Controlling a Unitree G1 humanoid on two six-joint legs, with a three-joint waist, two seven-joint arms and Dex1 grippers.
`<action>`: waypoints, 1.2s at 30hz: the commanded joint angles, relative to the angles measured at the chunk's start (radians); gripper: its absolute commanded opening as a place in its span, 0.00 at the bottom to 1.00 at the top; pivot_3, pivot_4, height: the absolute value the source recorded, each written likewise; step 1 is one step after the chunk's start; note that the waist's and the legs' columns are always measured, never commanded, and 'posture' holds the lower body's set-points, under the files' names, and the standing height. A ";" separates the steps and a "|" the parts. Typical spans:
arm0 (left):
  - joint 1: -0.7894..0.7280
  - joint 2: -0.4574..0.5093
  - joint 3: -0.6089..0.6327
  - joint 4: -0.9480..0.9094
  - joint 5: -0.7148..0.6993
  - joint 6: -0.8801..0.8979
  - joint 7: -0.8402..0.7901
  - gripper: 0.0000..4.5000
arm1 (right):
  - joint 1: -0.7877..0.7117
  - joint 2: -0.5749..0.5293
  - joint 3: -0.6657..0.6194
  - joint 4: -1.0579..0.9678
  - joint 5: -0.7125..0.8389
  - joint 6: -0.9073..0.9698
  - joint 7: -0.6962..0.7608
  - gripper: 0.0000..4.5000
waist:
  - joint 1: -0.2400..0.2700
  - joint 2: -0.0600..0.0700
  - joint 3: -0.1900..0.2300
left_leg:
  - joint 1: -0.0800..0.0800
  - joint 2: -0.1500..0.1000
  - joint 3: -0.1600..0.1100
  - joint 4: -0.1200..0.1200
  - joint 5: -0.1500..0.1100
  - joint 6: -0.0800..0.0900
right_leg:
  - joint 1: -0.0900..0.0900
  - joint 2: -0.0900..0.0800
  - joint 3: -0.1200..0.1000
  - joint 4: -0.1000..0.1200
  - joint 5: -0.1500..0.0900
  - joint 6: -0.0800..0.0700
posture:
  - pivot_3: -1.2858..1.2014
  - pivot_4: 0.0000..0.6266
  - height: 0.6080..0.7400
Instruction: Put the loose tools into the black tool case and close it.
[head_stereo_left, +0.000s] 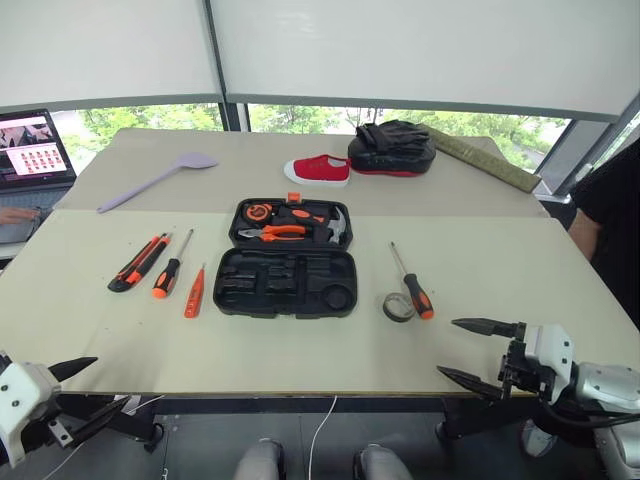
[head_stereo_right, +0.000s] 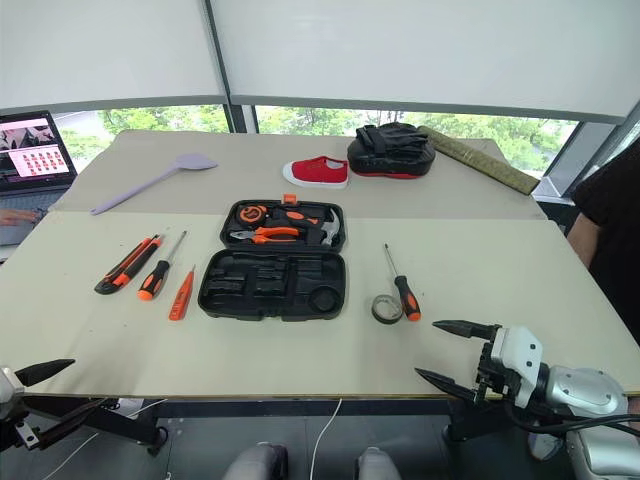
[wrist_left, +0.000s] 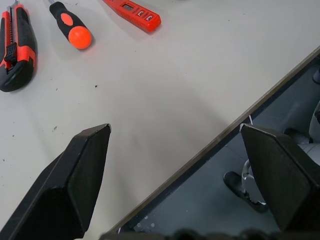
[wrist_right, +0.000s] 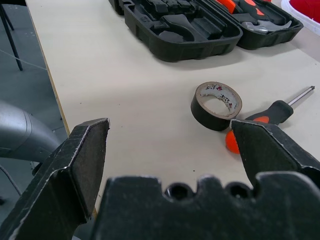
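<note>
Lying open in the middle of the table (head_stereo_left: 480, 300), the black tool case (head_stereo_left: 288, 283) shows empty recesses in its near half and pliers, a hammer and other tools in its far half. To its left lie the utility knife (head_stereo_left: 139, 262), a long screwdriver (head_stereo_left: 171, 266) and a short orange screwdriver (head_stereo_left: 194, 292), side by side but apart. To its right, another screwdriver (head_stereo_left: 412, 283) rests just beside the tape roll (head_stereo_left: 398, 307).

Behind the case sit a red shoe (head_stereo_left: 319, 169) and a black padded mitt (head_stereo_left: 391, 148), with a lilac spoon (head_stereo_left: 155, 181) at the far left and a laptop (head_stereo_left: 33, 147) beyond the table's left edge. Nothing lies between the tools and the case.

The left gripper (head_stereo_left: 75, 395) hangs at the near left edge with jaws spread and empty; the right gripper (head_stereo_left: 470, 352) hovers over the near right edge, short of the tape roll, jaws likewise spread and empty.
</note>
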 joint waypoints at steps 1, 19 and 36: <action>-0.040 -0.031 0.051 -0.058 -0.111 0.104 0.112 0.98 | -0.062 0.028 -0.022 -0.027 0.067 0.022 -0.030 1.00 | 0.000 0.000 0.000 | 0.000 0.000 0.000 0.000 0.000 0.000 | 0.000 0.000 0.000 0.000 0.000 0.000 | 0.52 0.24 1.00; -0.195 -0.130 0.145 -0.222 -0.359 0.683 0.699 0.98 | -0.217 0.195 -0.003 -0.146 0.190 0.092 -0.134 1.00 | 0.016 -0.004 -0.001 | 0.001 0.000 0.002 0.002 -0.002 0.000 | 0.000 0.000 -0.001 0.002 0.003 0.001 | 0.52 0.24 1.00; -0.875 0.011 -0.374 0.225 -0.122 0.789 0.751 0.98 | -0.199 0.206 0.009 -0.125 0.162 0.057 -0.095 1.00 | 0.006 -0.004 -0.001 | -0.002 0.000 0.003 0.001 0.004 0.007 | 0.000 0.005 0.002 0.004 0.013 0.002 | 0.52 0.24 1.00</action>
